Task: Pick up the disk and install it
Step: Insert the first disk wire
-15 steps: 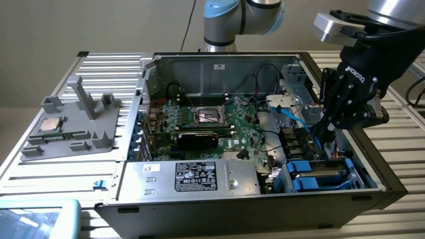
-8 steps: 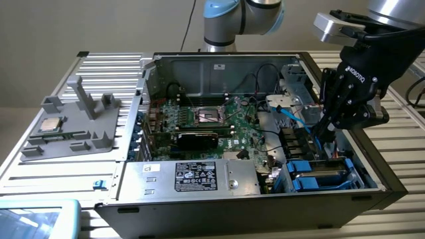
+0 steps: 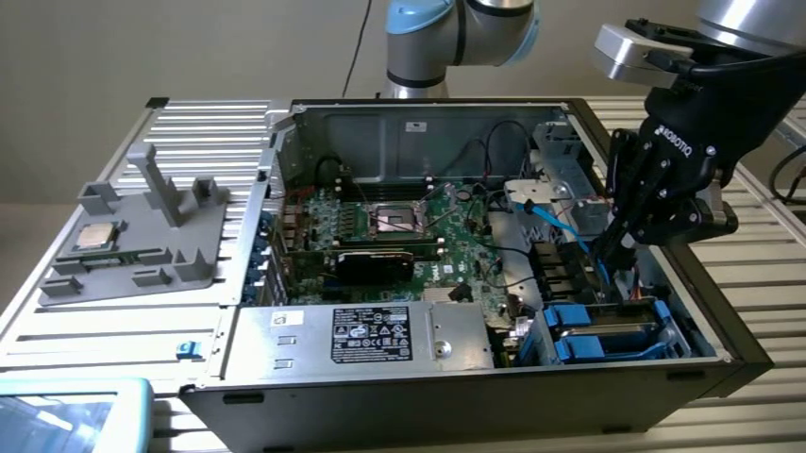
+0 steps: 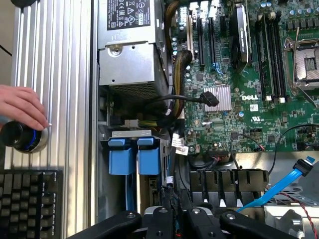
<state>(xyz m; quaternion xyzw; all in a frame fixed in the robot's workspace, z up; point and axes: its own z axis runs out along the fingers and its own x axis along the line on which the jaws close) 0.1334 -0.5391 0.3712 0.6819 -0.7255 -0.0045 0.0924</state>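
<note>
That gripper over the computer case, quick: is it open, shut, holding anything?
Gripper: shut, apparently holding the blue cable, poised inside the computer case above the blue disk carriers.

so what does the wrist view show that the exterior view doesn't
Wrist view alone: a person's hand on a black and blue knob, a keyboard, and the Dell marking on the motherboard. Exterior view alone: the grey fixture holding a CPU chip, and part of the robot arm. Both: the open case, the power supply and the blue drive carriers.
</note>
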